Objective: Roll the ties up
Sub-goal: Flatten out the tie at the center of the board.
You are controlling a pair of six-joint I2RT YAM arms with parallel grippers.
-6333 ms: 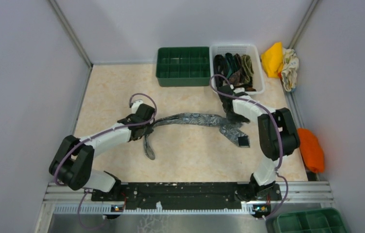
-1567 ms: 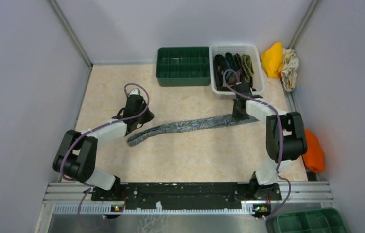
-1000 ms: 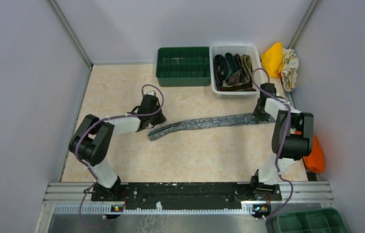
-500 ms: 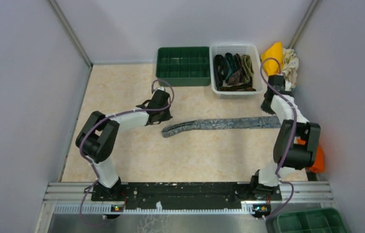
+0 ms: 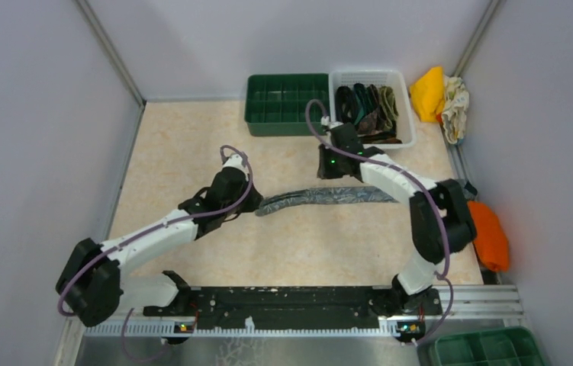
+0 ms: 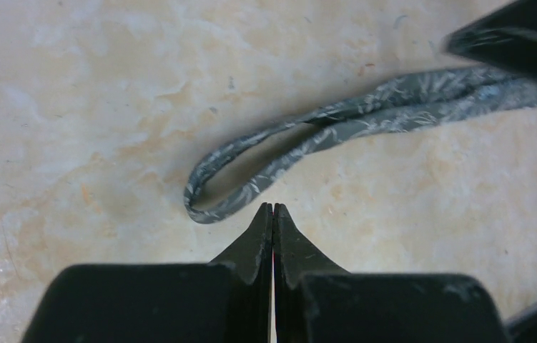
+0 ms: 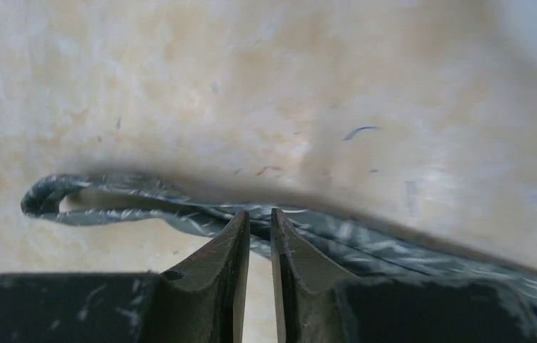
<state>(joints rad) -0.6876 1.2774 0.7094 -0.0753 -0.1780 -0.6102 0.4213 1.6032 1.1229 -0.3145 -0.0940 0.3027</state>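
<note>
Mid-table, has folded the long grey patterned fabric tie double and let go: left gripper pressed shut beside the loop, right gripper slightly parted above. Looks ready for rolling.

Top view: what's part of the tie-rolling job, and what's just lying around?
Job: grey tie, folded double; dark ties in the white basket.
Lying about: green divided tray, yellow cloth, patterned cloth, orange cloth, second green tray at the near right corner.
</note>
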